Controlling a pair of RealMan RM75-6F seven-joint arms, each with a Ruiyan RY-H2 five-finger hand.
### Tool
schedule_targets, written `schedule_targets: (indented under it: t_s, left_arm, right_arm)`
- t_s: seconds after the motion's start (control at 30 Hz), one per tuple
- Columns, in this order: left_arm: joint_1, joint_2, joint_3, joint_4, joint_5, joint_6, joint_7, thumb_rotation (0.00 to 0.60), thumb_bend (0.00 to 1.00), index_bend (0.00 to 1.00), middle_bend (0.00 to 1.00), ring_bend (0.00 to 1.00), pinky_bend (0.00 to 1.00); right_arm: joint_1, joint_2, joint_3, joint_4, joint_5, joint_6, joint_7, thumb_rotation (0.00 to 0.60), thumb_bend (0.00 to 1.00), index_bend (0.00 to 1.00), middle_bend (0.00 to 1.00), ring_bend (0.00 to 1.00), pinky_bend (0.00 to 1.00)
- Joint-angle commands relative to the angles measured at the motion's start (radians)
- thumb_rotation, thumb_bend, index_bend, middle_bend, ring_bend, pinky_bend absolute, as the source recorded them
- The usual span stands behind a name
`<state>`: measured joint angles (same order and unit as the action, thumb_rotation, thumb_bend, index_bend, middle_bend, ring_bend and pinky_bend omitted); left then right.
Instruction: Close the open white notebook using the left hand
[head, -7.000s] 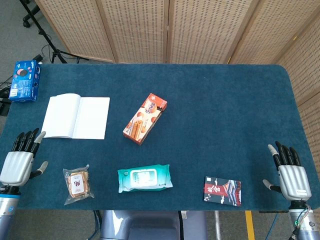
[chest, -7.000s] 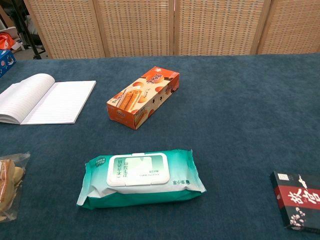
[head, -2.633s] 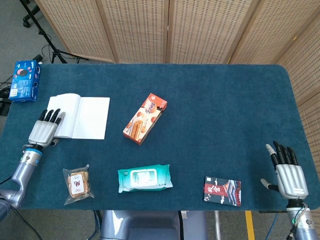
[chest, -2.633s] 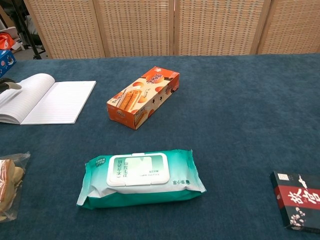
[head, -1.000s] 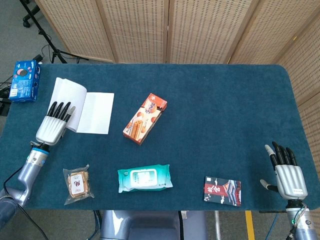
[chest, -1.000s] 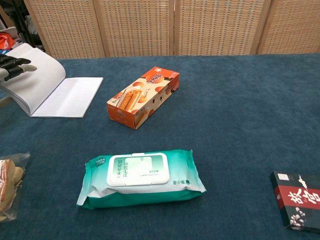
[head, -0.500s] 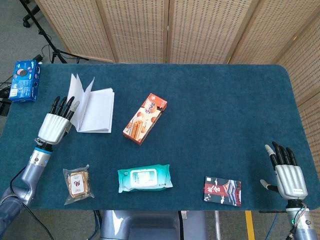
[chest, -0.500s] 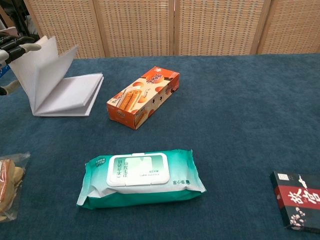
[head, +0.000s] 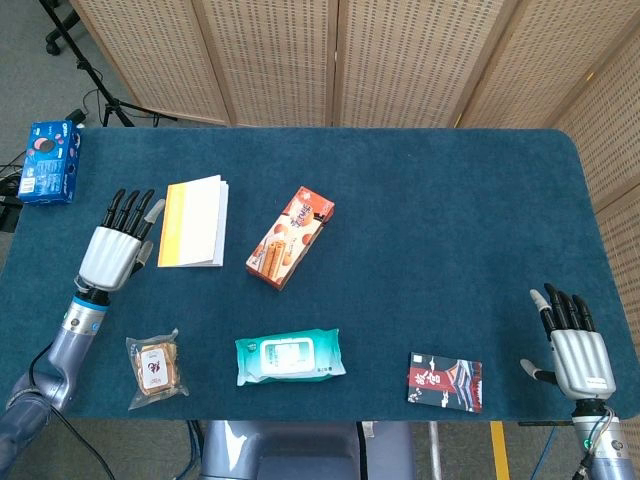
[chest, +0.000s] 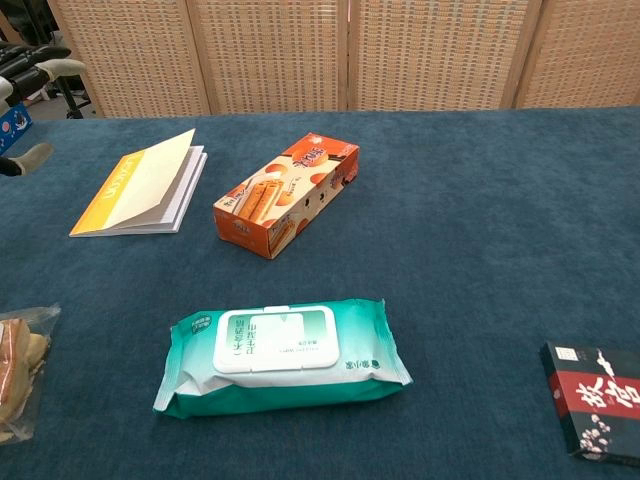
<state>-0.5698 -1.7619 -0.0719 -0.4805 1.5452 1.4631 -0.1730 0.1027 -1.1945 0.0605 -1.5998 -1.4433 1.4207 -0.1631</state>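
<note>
Since half a second ago we see the white notebook (head: 193, 222) go from standing half open, pages fanned upright, to lying nearly shut with its yellow-and-white cover on top; the chest view shows the cover still lifted slightly above the pages. It lies on the blue table (head: 450, 220) at about ten o'clock from the table's middle. Our left hand (head: 113, 250) sits just beside the notebook at its nine o'clock, apart from it now, fingers (head: 130, 206) straight and spread, holding nothing. In the chest view only the fingertips of that hand (chest: 30, 75) show at the left edge, raised above the table.

Our right hand (head: 577, 352) has kept its place at the table's four o'clock corner, fingers extended and apart, holding nothing.

At three o'clock from the notebook lies the orange snack box (head: 290, 237), set diagonally. Toward six o'clock from the table's middle lies the teal wet-wipes pack (head: 290, 357), with a clear-wrapped snack packet (head: 154, 369) at its nine o'clock and a black-and-red box (head: 445, 381) at its three o'clock, near our right hand. A blue cookie box (head: 50, 162) rests off the table's edge at ten o'clock from the notebook
</note>
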Motion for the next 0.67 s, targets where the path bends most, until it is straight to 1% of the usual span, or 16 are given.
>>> schedule_targets:
  t_s: [0.03,0.07,0.1,0.17,0.2,0.23,0.27,0.33,0.37,0.4,0.47,0.6,0.67]
  left_arm:
    - [0.051,0.068,0.003,-0.148,-0.024,-0.011,0.020,0.600,0.41,0.00,0.00,0.00,0.00]
    - [0.064,0.091,0.009,-0.194,-0.029,-0.021,0.037,0.600,0.41,0.00,0.00,0.00,0.00]
    - [0.083,0.130,0.015,-0.273,-0.041,-0.039,0.068,0.600,0.41,0.00,0.00,0.00,0.00]
    - [0.127,0.225,0.032,-0.470,-0.077,-0.082,0.160,0.600,0.41,0.00,0.00,0.00,0.00]
    - [0.141,0.261,0.039,-0.542,-0.090,-0.094,0.192,0.600,0.41,0.00,0.00,0.00,0.00]
    - [0.162,0.311,0.048,-0.645,-0.110,-0.106,0.239,0.600,0.40,0.00,0.00,0.00,0.00]
    - [0.175,0.340,0.054,-0.707,-0.124,-0.110,0.266,0.600,0.40,0.00,0.00,0.00,0.00]
    - [0.223,0.423,0.079,-0.878,-0.167,-0.117,0.336,0.600,0.39,0.00,0.00,0.00,0.00]
    - [0.236,0.441,0.086,-0.914,-0.178,-0.116,0.349,0.600,0.39,0.00,0.00,0.00,0.00]
    - [0.264,0.472,0.104,-0.971,-0.198,-0.113,0.374,0.600,0.38,0.00,0.00,0.00,0.00]
    - [0.303,0.504,0.123,-1.030,-0.200,-0.076,0.400,0.600,0.37,0.00,0.00,0.00,0.00]
    - [0.337,0.519,0.133,-1.049,-0.170,-0.033,0.392,0.600,0.37,0.00,0.00,0.00,0.00]
    - [0.350,0.525,0.124,-1.055,-0.162,-0.010,0.382,0.600,0.37,0.00,0.00,0.00,0.00]
  right_arm:
    - [0.001,0.000,0.000,0.001,0.003,-0.003,0.000,0.600,0.05,0.00,0.00,0.00,0.00]
    - [0.001,0.000,0.000,0.002,0.004,-0.005,-0.001,0.600,0.05,0.00,0.00,0.00,0.00]
    - [0.002,0.000,0.000,0.002,0.006,-0.007,-0.002,0.600,0.05,0.00,0.00,0.00,0.00]
    - [0.003,-0.001,0.001,0.003,0.007,-0.008,-0.003,0.600,0.05,0.00,0.00,0.00,0.00]
    - [0.003,-0.001,0.001,0.003,0.007,-0.008,-0.003,0.600,0.05,0.00,0.00,0.00,0.00]
    - [0.002,-0.001,0.001,0.002,0.006,-0.006,-0.003,0.600,0.05,0.00,0.00,0.00,0.00]
    - [0.002,-0.001,0.001,0.002,0.005,-0.005,-0.003,0.600,0.05,0.00,0.00,0.00,0.00]
    - [0.001,0.000,0.001,0.001,0.001,0.000,0.000,0.600,0.05,0.00,0.00,0.00,0.00]
    - [0.001,0.000,0.001,0.001,0.001,0.000,0.000,0.600,0.05,0.00,0.00,0.00,0.00]
    - [0.001,0.000,0.001,0.000,0.000,0.001,0.000,0.600,0.05,0.00,0.00,0.00,0.00]
    - [0.001,0.001,0.000,0.000,-0.001,0.000,-0.001,0.600,0.05,0.00,0.00,0.00,0.00]
    - [0.000,0.000,0.000,-0.002,-0.004,0.002,-0.001,0.600,0.05,0.00,0.00,0.00,0.00]
    - [0.000,0.001,-0.001,-0.003,-0.005,0.003,0.000,0.600,0.05,0.00,0.00,0.00,0.00]
